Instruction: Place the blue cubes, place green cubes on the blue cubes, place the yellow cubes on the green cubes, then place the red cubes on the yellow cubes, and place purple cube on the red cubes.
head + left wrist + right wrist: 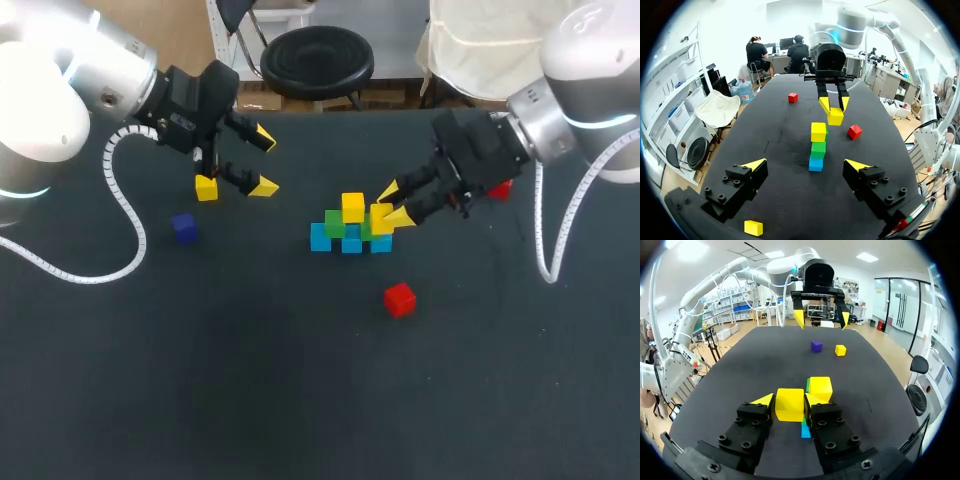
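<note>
A small stack stands mid-table: blue cubes (320,237) in a row, green cubes (335,222) on them, and one yellow cube (352,207) on top. My right gripper (392,205) is shut on a second yellow cube (381,218), held right beside the placed one, over the stack's right side. In the right wrist view that cube (789,404) fills the gap between the fingers. My left gripper (250,160) hangs open and holds nothing, at the far left above a loose yellow cube (206,187). A purple cube (184,227) lies near it.
One red cube (400,299) lies in front of the stack. Another red cube (500,190) sits partly hidden behind my right arm. The white cable (125,210) of the left arm loops over the table's left side.
</note>
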Robot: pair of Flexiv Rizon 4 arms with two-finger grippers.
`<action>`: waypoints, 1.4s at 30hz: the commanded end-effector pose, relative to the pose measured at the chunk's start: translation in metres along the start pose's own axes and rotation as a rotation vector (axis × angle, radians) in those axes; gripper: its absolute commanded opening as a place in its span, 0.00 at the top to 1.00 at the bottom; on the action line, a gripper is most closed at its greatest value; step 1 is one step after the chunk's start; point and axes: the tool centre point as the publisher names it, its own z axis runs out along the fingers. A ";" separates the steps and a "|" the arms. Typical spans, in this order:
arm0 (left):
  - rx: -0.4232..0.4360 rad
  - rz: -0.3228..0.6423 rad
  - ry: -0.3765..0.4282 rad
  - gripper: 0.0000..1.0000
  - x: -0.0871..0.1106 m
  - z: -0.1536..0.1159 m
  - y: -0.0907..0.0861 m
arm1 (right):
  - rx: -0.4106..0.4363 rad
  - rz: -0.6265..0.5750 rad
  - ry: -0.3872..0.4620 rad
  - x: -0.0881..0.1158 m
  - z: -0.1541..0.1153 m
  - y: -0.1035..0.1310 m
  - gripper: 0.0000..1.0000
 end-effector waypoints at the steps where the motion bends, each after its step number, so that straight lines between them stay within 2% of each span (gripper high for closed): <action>1: 0.002 0.000 0.002 0.00 0.000 0.000 0.001 | 0.001 -0.001 -0.001 0.001 0.000 -0.002 0.83; 21: 0.002 0.000 0.002 0.00 0.000 0.000 0.001 | 0.001 -0.002 -0.005 0.001 0.001 -0.008 0.83; 26: 0.002 0.000 0.002 0.00 0.000 0.000 0.001 | -0.003 0.001 -0.007 0.002 0.002 -0.009 0.79; 27: 0.002 0.000 0.002 0.00 0.000 0.000 0.001 | -0.005 0.002 -0.008 0.002 0.003 -0.009 0.75; 28: 0.002 0.000 0.002 0.00 0.000 0.000 0.001 | -0.005 0.003 -0.009 0.002 0.003 -0.009 0.61; 29: 0.002 0.000 0.002 0.00 0.000 0.000 0.001 | -0.005 0.005 -0.010 0.002 0.003 -0.009 0.27; 30: 0.002 0.000 0.002 0.00 0.000 0.000 0.001 | -0.005 0.006 -0.011 0.003 0.003 -0.009 0.00; 42: 0.002 0.000 0.002 0.00 0.000 0.000 0.001 | 0.019 0.008 -0.014 0.002 -0.003 -0.005 0.00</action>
